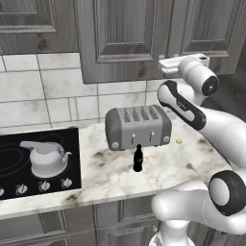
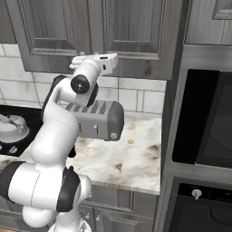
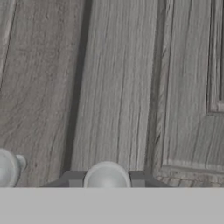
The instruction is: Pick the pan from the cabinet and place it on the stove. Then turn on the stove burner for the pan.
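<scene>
**Door knob gripped; the cabinet is to be pulled open**

The tool [image 3: 106, 180] is closed on a round silver knob [image 3: 106, 177] of the cabinet [image 1: 125, 38], with one dark finger seen on each side of the knob in the hand view. A second knob [image 3: 8, 168] sits just beside it, across the seam between the two doors. The pan is not visible; it is judged to lie behind the shut doors. The stove [image 1: 19, 149] lies well to the left along the counter [image 1: 182, 163], and one of its rings is occupied by a silver-white kettle [image 1: 46, 157].

The step in hand is judged to be the opening of the door. The pull would best be made along an arc about the door's hinge, not straight back, so that the smooth, rounded knob is not slipped from between the fingers. The grip should be held firm, and the door swung wide enough for the pan's long handle to be reached.

The doors are of dark grey wood grain with raised panels. The knobs are polished and dome-shaped. The counter is of veined pale marble; a ribbed grey toaster [image 1: 138, 127] and a small dark bottle [image 1: 138, 158] stand on it. The stove is flat black glass with thin ring markings.
</scene>
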Available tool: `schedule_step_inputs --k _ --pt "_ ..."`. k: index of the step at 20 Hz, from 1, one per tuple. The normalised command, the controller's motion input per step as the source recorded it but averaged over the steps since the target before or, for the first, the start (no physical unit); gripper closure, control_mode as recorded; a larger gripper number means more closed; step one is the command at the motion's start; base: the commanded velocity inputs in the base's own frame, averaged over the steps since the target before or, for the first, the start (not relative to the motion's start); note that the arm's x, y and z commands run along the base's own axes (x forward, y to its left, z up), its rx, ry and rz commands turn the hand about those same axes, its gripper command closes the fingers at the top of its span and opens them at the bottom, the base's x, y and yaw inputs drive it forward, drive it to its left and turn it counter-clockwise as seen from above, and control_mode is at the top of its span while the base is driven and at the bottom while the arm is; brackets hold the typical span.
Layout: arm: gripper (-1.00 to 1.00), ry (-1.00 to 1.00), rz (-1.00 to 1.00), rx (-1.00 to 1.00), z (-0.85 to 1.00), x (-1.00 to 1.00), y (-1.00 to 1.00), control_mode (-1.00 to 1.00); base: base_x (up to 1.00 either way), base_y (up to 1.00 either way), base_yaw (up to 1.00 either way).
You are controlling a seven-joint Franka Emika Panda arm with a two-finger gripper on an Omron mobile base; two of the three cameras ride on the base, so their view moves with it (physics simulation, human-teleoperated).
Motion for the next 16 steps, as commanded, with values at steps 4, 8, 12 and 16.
schedule_step_inputs --k 4,8,12,16 --pt "1.0 -0.1 0.0 -0.02 0.33 -0.08 0.0 -1.0 0.0 0.0 0.0" --pt "1.0 -0.1 0.0 -0.02 0.39 -0.27 -0.14 -1.0 0.0 0.0 0.0" --pt "1.0 -0.06 0.0 -0.04 0.42 -0.5 -0.3 -1.0 0.0 0.0 0.0" --pt "1.0 -0.01 0.02 -0.05 0.5 -0.59 -0.43 -1.0 0.0 0.0 0.0"
